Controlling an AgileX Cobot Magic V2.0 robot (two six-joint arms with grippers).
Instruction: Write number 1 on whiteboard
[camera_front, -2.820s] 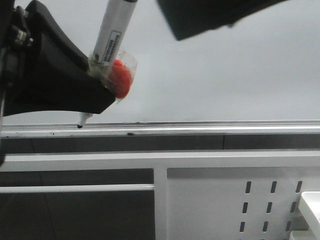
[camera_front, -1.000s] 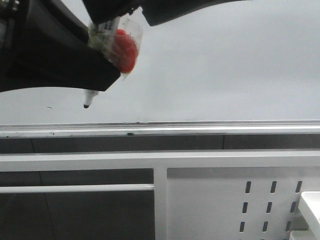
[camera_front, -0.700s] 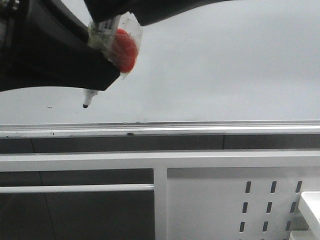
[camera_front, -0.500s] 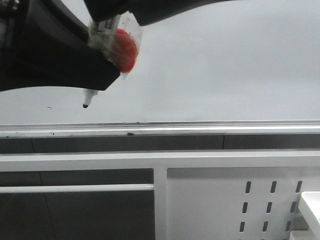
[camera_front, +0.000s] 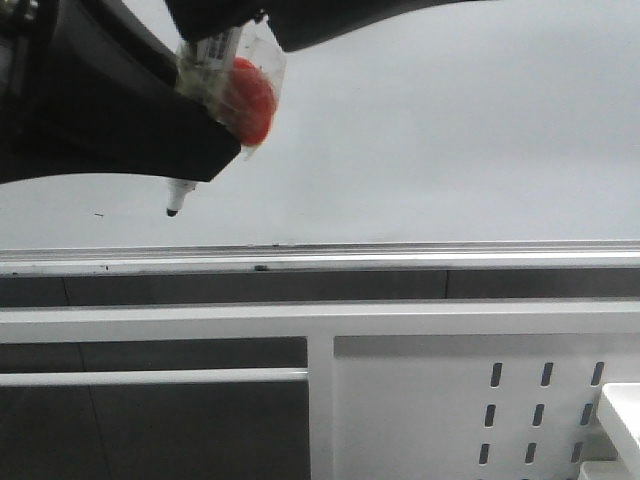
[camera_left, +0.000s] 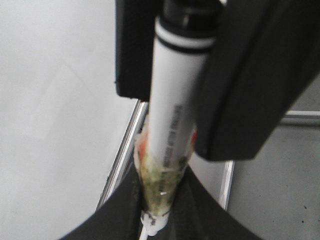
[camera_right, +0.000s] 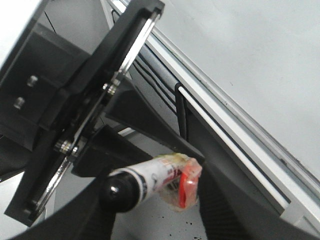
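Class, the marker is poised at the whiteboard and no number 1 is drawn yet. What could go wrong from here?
1. The marker sits in the left gripper through a taped wad; pressing could make it twist or slip.
2. The tip is low, near the ledge, so a downward stroke may end short or hit it.
3. Whether the tip touches the whiteboard is unclear; it might draw nothing.
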